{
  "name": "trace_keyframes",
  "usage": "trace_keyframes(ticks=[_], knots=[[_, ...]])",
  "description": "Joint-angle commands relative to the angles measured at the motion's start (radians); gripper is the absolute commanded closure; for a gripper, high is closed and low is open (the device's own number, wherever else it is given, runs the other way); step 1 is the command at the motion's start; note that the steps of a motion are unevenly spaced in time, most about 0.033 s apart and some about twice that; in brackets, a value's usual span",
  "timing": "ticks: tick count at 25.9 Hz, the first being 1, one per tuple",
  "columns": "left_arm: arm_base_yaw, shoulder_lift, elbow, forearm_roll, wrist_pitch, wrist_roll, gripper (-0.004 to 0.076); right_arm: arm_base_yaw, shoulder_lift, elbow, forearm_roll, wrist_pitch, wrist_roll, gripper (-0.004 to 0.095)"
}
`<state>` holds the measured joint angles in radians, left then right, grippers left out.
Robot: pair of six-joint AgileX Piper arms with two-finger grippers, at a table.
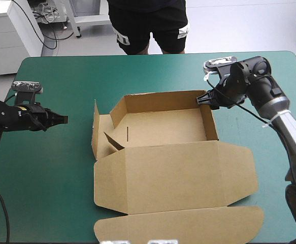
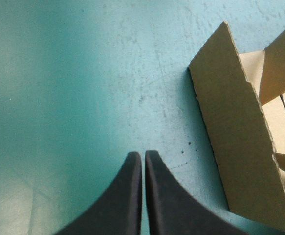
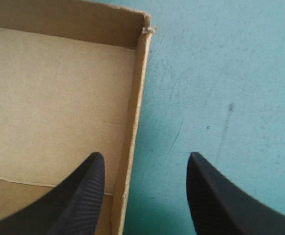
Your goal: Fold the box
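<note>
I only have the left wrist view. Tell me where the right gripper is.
Observer: The right gripper is open, one finger over the inside of the box, the other outside its right wall, near the far corner.
Operator: Report the lid.
Observer: The lid lies flat on the teal-green cover, on the robot's side of the tray.
Operator: Now the far wall.
Observer: The far wall stands upright.

Bright, even overhead light fills the high view, leaving only faint, soft shadows on the teal-green cover [image 1: 61, 168] around the box [image 1: 173, 168], chiefly at its 9 o'clock side. In the left wrist view a narrow dark shadow lines the raised wall's [image 2: 235, 147] foot.
</note>
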<state>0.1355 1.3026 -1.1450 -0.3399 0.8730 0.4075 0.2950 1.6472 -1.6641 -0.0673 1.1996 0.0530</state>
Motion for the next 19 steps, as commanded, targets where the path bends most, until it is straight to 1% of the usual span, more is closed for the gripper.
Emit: trace_keyframes(ticks=[1, 6, 12, 15, 19], knots=[[0.004, -0.024, -0.030, -0.034, -0.027, -0.010, 0.0723, -0.002, 0.021, -0.017, 0.029, -0.055, 0.000, 0.0438], [0.004, -0.024, -0.030, -0.041, -0.011, -0.010, 0.0723, -0.002, 0.153, -0.017, 0.019, -0.053, -0.004, 0.0438], [0.004, -0.024, -0.030, -0.042, -0.009, -0.010, 0.0723, -0.002, 0.208, -0.015, 0.019, -0.053, -0.010, 0.0443], [0.004, -0.024, -0.030, -0.042, -0.009, -0.010, 0.0723, -0.004, 0.208, -0.015, 0.019, -0.053, -0.010, 0.0518], [0.004, -0.024, -0.030, -0.044, -0.009, -0.010, 0.0723, -0.006, 0.210, -0.015, 0.019, -0.048, -0.010, 0.0727]])
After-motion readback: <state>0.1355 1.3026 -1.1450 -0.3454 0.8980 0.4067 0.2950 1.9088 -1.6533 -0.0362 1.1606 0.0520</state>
